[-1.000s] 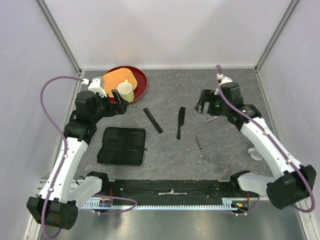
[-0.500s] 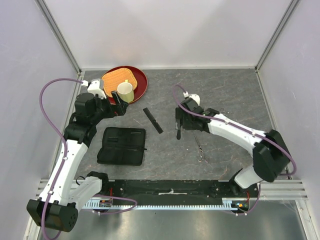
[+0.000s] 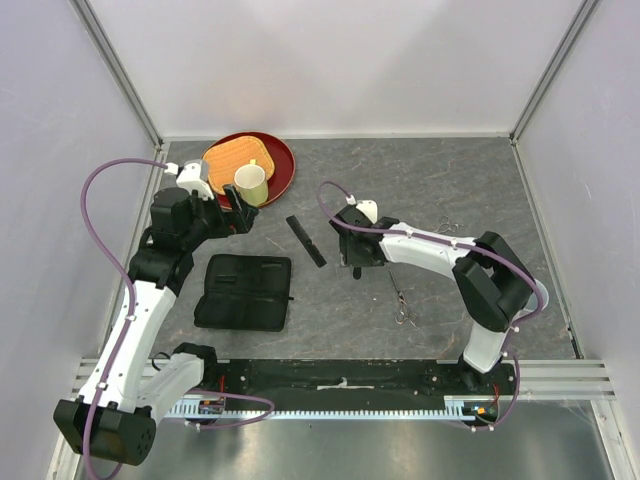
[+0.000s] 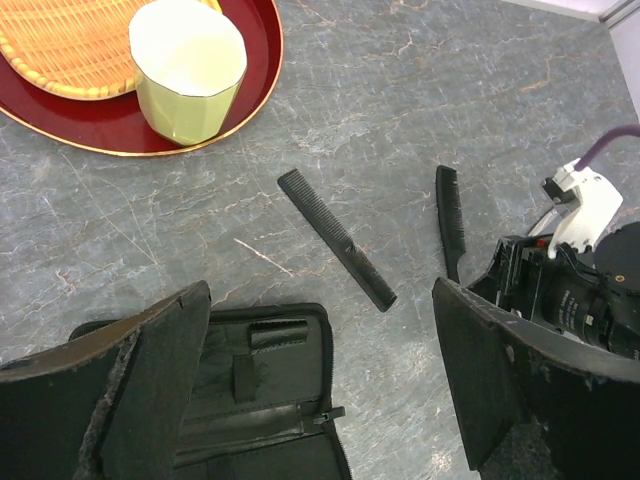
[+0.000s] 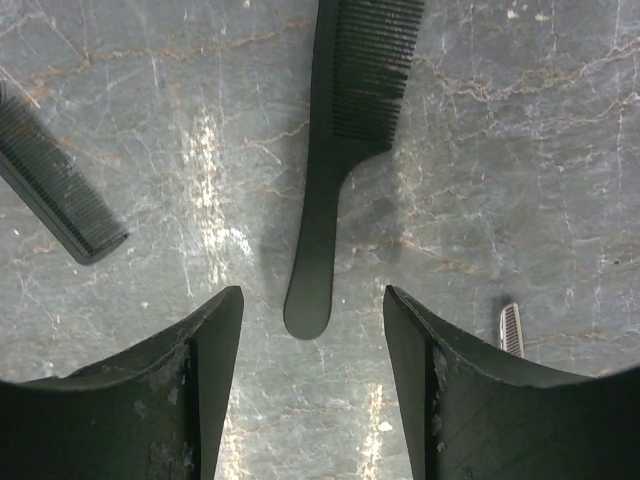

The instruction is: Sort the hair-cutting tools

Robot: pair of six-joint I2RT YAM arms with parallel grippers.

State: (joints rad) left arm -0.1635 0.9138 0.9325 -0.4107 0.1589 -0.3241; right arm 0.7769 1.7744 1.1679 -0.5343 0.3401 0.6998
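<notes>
Now the right pincer straddles the handled comb, jaws apart, nothing gripped.

Nearest the arm bases, the black zip case (image 3: 245,291) lies on the left of the table, and one pair of scissors (image 3: 402,298) lies right of centre. Farther in, the right gripper (image 3: 351,255) is low over the comb with a handle (image 5: 328,150). Its fingers stand partly apart on either side of the handle's rounded end, with bare table showing on both sides. The straight comb (image 3: 306,241) lies slanted just to the left, apart from the handled comb. A second pair of scissors (image 3: 445,228) shows beyond the right forearm. The left gripper (image 3: 240,205) hangs wide open and holds nothing. Farthest back sits a red tray (image 3: 285,170) with a woven mat (image 3: 235,158) and a pale cup (image 3: 250,183).
</notes>
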